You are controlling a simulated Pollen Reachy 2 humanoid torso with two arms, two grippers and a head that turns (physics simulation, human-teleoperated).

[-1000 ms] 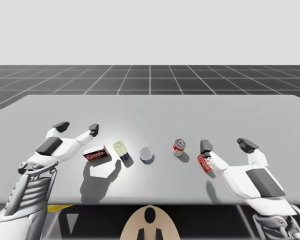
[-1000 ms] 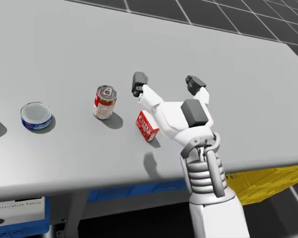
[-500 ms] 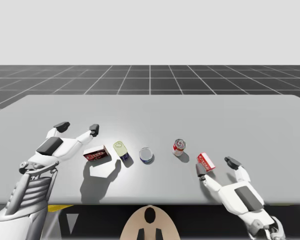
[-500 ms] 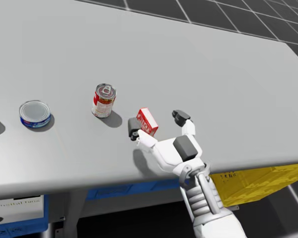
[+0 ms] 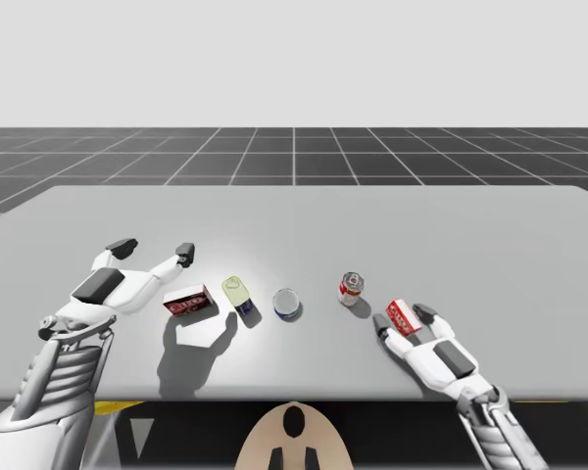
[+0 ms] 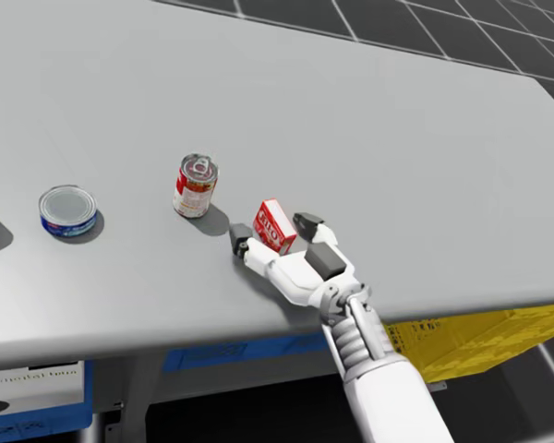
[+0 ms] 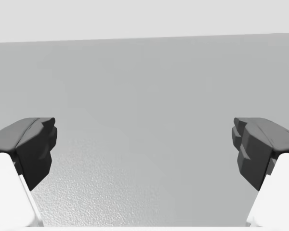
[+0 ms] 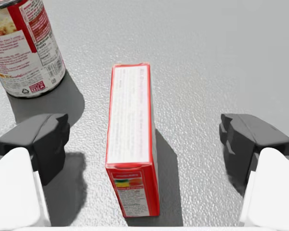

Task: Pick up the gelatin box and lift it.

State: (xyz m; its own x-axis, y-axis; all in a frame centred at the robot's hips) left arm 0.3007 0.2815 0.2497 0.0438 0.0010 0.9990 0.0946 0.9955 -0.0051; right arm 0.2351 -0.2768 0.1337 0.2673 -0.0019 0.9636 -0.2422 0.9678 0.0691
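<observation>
Grey table (image 5: 490, 235) runs wide and flat, with a dark floor (image 5: 294, 157) of crossed lines behind it. The gelatin box (image 8: 130, 144) is small and red, and it sits near the front edge on my right side. It stands on one long thin edge. Its long way points straight ahead from my right gripper (image 8: 144, 139), leaning a little toward the red-and-white can (image 8: 26, 48). The thin side facing up is white with a red rim and tiny writing, too small to make out. The near end is red with a small coloured label.

One finger of my right gripper is on each side of the box. The jaws are wide open and do not touch it. The red-and-white can stands just ahead of one finger.

Further left lie a flat blue can (image 5: 286, 304), a yellow-topped can (image 5: 237, 292) and a dark red box (image 5: 189, 302). My left gripper (image 5: 152, 250) hangs near that box, jaws spread wide, holding nothing.
</observation>
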